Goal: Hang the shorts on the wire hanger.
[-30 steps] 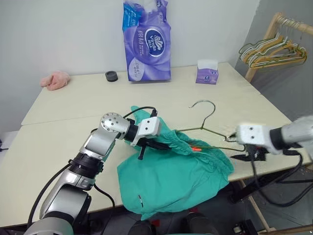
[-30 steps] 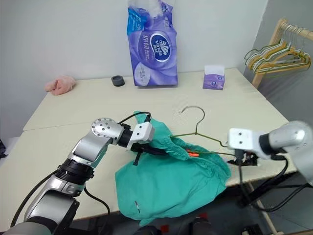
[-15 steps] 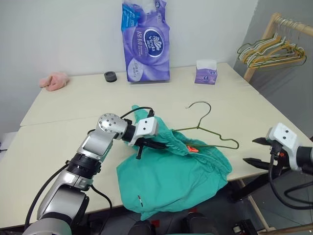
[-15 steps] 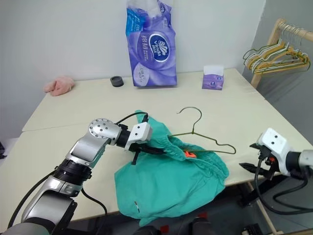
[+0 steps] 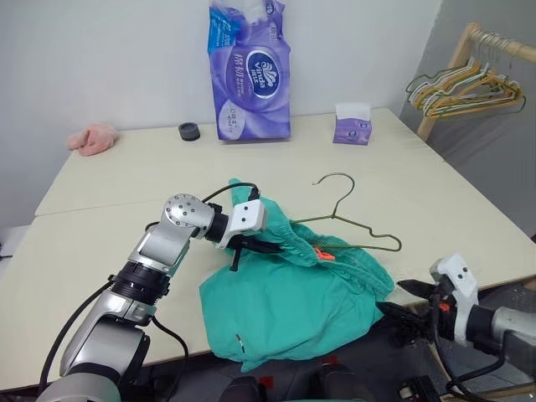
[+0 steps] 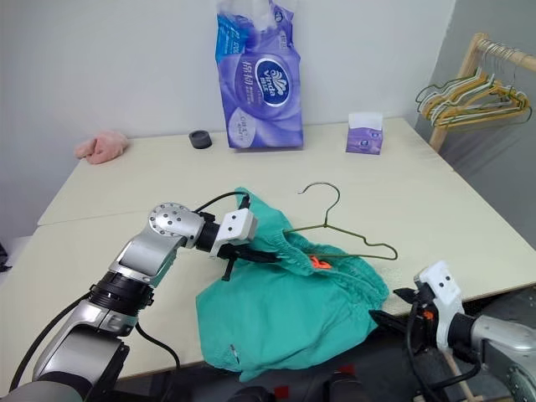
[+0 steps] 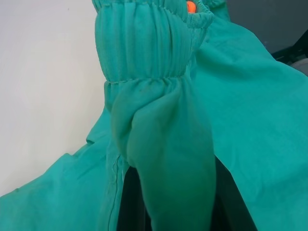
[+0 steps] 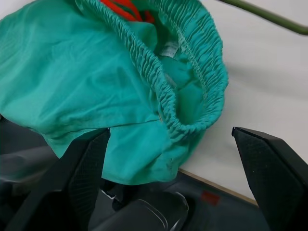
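Shorts (image 5: 293, 301) lie on the near part of the bench (image 5: 117, 180), legs spilling over its front edge, gathered waistband running from my left gripper (image 5: 251, 244) rightward toward the near right corner. My left gripper is clenched on a fold of cloth just below the waistband.

The wire hanger (image 5: 352, 228) lies with its left part inside the waistband, its hook and right part out beyond it. Its long bottom wire runs left to right, almost parallel to the waistband, and its hook points away from me. Its left shoulder dips under the cloth; the wire has entered the waist opening. Its right end lies bare on the bench.

My right gripper (image 6: 395, 306) is released, jaws wide, empty, off the front edge of the bench, below and to the right of the waistband. In my judgement it is the nearer gripper to the hanger's free right end, which lies up and ahead of it.

View differences:
- Right wrist view: waistband (image 8: 192, 72) gapes open, orange drawstring (image 8: 127, 7) inside.
- Left wrist view: cloth pinched between my fingers.
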